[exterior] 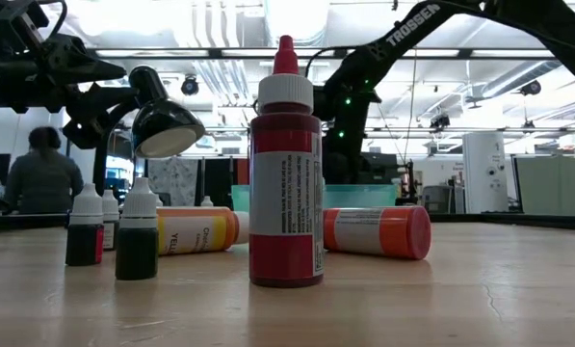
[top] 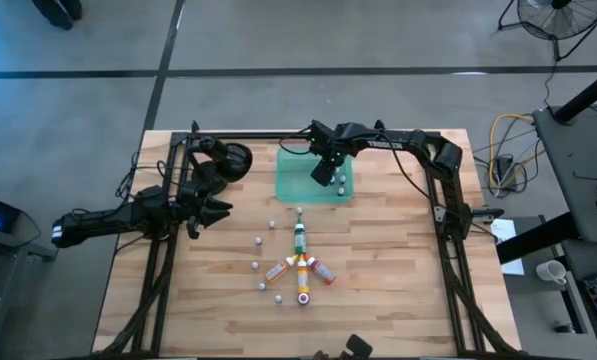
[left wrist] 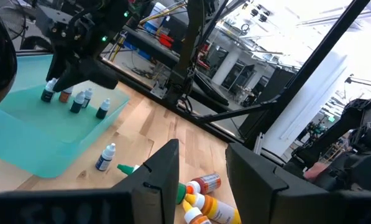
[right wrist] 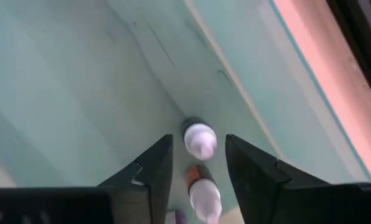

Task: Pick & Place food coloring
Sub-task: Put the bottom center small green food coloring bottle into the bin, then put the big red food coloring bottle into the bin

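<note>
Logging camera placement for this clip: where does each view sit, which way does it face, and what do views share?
High: overhead, straight down; both arms, green tray, bottles.
Low: table height, facing the room; red bottle nearest, arms above.
Left wrist: past the left tool, parted, toward the tray.
Right wrist: down past the right tool, parted over a small bottle in the tray.
Shared: tray with small bottles, in high and both wrist views.

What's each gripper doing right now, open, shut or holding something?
Left gripper: open, empty, hovering above the table left of the bottles.
Right gripper: open over the green tray, fingers either side of a small dropper bottle, not gripping it.
</note>
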